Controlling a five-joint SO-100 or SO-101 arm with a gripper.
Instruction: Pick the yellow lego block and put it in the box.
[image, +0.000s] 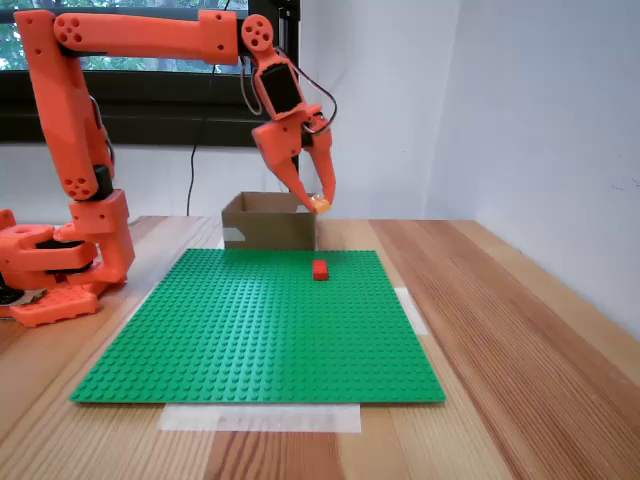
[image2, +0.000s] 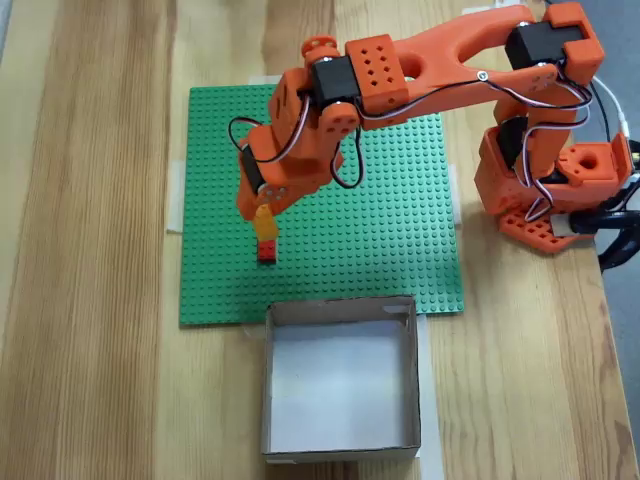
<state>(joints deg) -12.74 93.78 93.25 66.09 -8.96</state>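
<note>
Got the yellow lego block (image: 320, 204) pinched in my gripper (image: 318, 203), up in the air over the green baseplate (image: 260, 330) (red brick (image: 320, 269) sits just below), box (image2: 340, 380) nearby at the mat's far edge.

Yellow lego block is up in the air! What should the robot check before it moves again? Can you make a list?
1. The tool grips the yellow lego block: ok, it is pinched at the fingertips, off the green baseplate.
2. The block is over the box: not ok; from above, the block hangs over the baseplate, short of the box.
3. The box is open and has room: ok, the inside looks bare.
4. The red brick is out of the way: cannot tell; it sits just below the block, toward the box.
5. The grip is firm: cannot tell; most of the block shows, but not how tightly it is held.
</note>
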